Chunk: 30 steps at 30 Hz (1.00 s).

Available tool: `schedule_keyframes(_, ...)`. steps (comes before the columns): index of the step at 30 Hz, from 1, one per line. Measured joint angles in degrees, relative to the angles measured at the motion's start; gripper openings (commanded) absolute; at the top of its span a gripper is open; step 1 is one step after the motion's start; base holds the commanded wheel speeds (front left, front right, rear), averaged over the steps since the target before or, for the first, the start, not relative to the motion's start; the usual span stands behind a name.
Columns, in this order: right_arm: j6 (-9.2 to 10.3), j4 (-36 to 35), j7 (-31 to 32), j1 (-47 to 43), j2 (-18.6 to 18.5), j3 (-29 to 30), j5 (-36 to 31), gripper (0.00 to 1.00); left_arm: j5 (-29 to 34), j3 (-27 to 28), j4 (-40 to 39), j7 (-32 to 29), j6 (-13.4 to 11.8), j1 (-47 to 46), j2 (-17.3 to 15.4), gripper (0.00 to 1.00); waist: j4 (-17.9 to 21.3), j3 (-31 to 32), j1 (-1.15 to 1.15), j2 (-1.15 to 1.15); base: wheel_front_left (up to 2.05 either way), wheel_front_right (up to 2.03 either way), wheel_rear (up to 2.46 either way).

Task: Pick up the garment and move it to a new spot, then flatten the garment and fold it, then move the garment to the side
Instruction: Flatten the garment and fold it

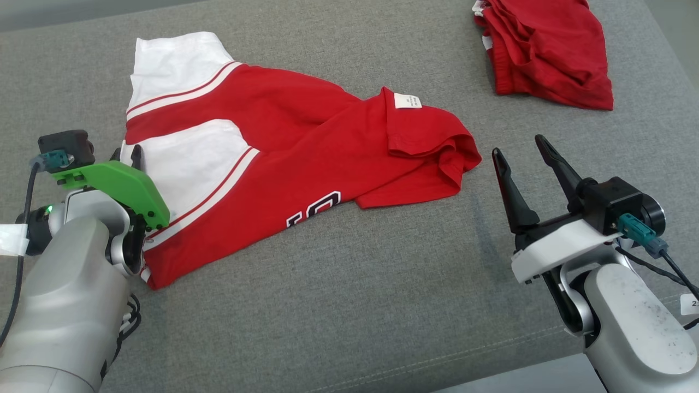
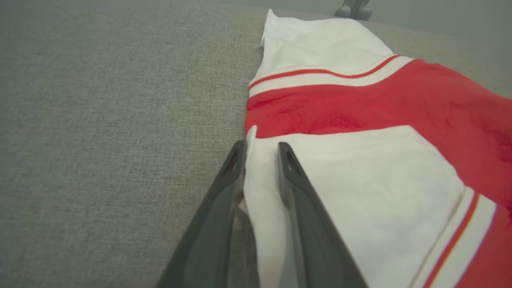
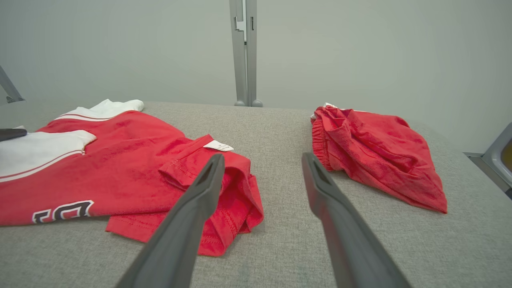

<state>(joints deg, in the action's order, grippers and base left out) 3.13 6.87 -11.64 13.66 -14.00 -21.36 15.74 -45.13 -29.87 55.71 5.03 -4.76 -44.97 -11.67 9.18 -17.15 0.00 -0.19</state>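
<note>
The garment (image 1: 306, 158) – a red jersey with white sleeves and red-and-white striping – lies spread and partly creased across the upper centre of the head view, on the grey padded surface (image 1: 327, 305). Its white sleeves point to the upper left of the frame; its hem is folded back at centre right, where a small white label (image 1: 408, 101) faces up. The left gripper (image 1: 128, 157) sits at the left edge of the frame, at the border of the lower white sleeve. In the left wrist view, its jaws stand narrow with the sleeve's edge between them – one finger (image 2: 230, 176) on the grey surface just beside the cloth, the other over the white fabric. The fabric is not actually clamped yet. The right gripper (image 1: 519, 147) is at the lower right of the head view, jaws spread wide, holding nothing, apart from the garment's folded hem. A second red garment (image 1: 546, 49) lies crumpled at the upper right, well apart from the jersey.
</note>
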Motion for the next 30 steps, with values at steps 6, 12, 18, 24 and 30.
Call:
schedule_keyframes(6,0.0,0.02,0.0,0.01,0.07,-0.14,0.0,1.0,0.0,0.02,1.25,-0.02,0.0,0.0,-0.05,0.34,0.12,0.13,0.0,0.0,0.0,0.0,0.0)
schedule_keyframes(12,0.0,0.18,-0.19,0.02,0.05,-0.13,0.0,1.0,0.0,0.03,1.52,0.0,0.0,0.0,-0.04,0.0,0.4,0.4,0.0,0.0,0.0,0.0,0.0)
schedule_keyframes(18,0.27,0.96,-0.47,0.01,0.0,0.42,0.09,1.0,0.29,-0.21,1.07,2.71,0.78,0.01,0.41,0.0,0.17,1.46,0.0,0.0,0.0,0.0,0.0)
schedule_keyframes(24,0.45,1.62,-0.78,-0.07,-0.49,1.02,0.1,1.0,1.31,-1.71,-3.2,8.27,3.47,0.43,3.0,0.0,-1.1,3.06,0.0,0.0,0.0,0.0,0.0)
schedule_keyframes(30,0.4,3.0,-0.92,-0.6,-1.25,1.13,0.36,1.0,0.74,0.41,-7.22,9.73,4.57,6.54,3.7,0.0,-3.04,5.2,0.0,0.0,0.0,0.0,0.0)
